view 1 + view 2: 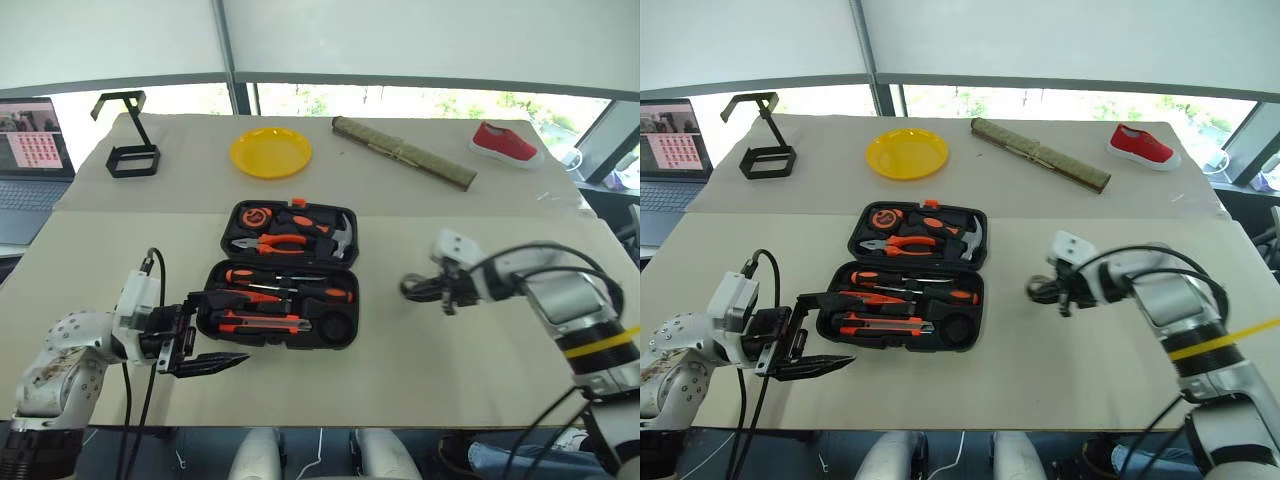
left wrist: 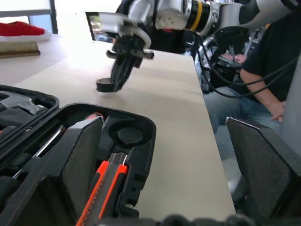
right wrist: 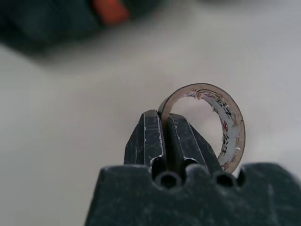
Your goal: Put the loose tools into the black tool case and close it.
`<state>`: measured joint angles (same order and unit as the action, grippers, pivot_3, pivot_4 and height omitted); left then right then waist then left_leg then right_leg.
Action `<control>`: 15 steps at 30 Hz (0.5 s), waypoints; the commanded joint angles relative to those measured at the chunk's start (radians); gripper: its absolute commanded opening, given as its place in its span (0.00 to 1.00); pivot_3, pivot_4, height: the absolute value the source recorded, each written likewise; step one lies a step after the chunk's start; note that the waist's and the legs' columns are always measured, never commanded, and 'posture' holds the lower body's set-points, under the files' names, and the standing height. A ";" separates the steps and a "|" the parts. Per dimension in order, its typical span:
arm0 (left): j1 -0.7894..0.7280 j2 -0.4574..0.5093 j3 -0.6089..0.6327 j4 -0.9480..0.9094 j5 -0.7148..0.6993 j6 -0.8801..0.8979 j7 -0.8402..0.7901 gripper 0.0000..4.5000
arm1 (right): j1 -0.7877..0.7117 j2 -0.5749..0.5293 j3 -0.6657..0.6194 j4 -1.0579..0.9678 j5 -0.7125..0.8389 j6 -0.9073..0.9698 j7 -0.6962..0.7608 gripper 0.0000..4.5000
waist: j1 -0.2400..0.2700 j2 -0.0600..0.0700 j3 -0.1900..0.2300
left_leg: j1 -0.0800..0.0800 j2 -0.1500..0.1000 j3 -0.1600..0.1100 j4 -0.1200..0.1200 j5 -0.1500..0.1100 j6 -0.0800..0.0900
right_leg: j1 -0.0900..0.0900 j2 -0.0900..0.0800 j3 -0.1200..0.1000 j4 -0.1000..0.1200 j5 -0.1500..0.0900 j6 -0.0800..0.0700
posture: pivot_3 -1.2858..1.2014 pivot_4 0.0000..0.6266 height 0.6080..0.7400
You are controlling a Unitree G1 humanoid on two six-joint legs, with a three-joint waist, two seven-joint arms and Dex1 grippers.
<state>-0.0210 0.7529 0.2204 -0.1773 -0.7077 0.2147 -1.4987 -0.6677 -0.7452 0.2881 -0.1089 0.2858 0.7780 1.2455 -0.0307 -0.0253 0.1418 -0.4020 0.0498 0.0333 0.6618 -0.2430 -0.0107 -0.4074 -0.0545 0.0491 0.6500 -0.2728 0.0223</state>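
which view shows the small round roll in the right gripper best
The right wrist view: the small round brown roll is close up, its wall pinched by the shut right gripper. In the eye views it's a small dark ring; the left wrist view shows it at a distance.

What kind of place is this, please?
Probably a robot test room: a covered table under big windows, a laptop at its side, and unrelated props like a red shoe.

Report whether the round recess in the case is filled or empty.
Empty. The round recess in the black tool case shows bare black plastic; the right gripper pinches the small roll outside the case.
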 commanded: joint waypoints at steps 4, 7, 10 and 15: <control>0.066 0.041 0.039 0.083 0.054 -0.108 -0.078 1.00 | -0.042 0.117 0.098 -0.232 0.079 0.212 -0.094 0.00 | 0.019 -0.001 0.000 | -0.002 -0.001 -0.001 0.000 0.000 0.000 | 0.000 -0.002 -0.004 -0.002 0.000 0.000 | 0.52 0.24 1.00; 0.094 0.052 0.047 0.114 0.071 -0.142 -0.093 1.00 | -0.038 0.108 0.183 -0.229 0.028 0.177 -0.110 0.00 | 0.020 -0.001 0.000 | -0.003 -0.002 -0.001 0.000 0.000 0.000 | -0.001 -0.003 -0.004 -0.002 0.000 0.000 | 0.52 0.24 1.00; 0.103 0.049 0.058 0.118 0.070 -0.156 -0.086 1.00 | -0.046 0.051 0.238 -0.230 0.011 0.163 -0.070 0.00 | 0.025 -0.001 0.000 | -0.003 -0.002 -0.001 0.001 0.000 -0.001 | -0.001 -0.003 -0.005 -0.002 0.000 0.000 | 0.52 0.24 1.00; 0.125 0.045 0.072 0.102 0.065 -0.166 -0.075 1.00 | -0.028 0.038 0.289 -0.223 -0.018 0.138 -0.081 0.00 | 0.019 -0.001 0.000 | -0.003 -0.002 -0.001 0.001 0.000 0.000 | -0.001 -0.003 -0.006 -0.001 0.000 0.000 | 0.52 0.24 1.00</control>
<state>0.0935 0.7935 0.2598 -0.0502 -0.6301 0.0648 -1.5797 -0.7012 -0.6968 0.5569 -0.3178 0.2873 0.9356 1.1663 -0.0120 -0.0268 0.1419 -0.4052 0.0484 0.0318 0.6632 -0.2427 -0.0111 -0.4081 -0.0572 0.0436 0.6488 -0.2729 0.0224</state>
